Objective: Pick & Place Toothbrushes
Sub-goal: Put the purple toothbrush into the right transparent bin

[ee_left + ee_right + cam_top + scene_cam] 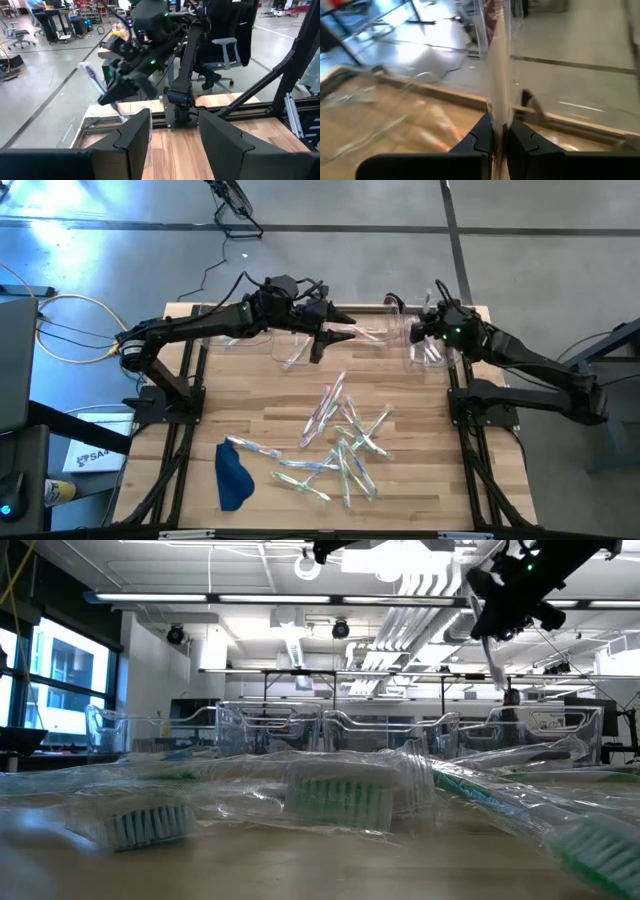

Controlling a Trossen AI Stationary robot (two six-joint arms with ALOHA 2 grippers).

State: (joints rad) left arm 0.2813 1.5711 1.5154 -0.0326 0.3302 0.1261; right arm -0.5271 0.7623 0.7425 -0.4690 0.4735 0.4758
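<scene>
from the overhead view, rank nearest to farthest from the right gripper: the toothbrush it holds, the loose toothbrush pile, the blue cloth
1. Held toothbrush, clamped in the right gripper over the back right bin.
2. Toothbrush pile, mid-table.
3. Blue cloth, front left.

Hidden: my held toothbrush (499, 65) runs off the right wrist view's top | blurred: bins (395, 115) behind it, contents unreadable.

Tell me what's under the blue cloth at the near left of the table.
The blue cloth lies crumpled on the wooden table. One wrapped toothbrush lies by its top edge, not covered. Whether anything sits beneath cannot be seen.
</scene>
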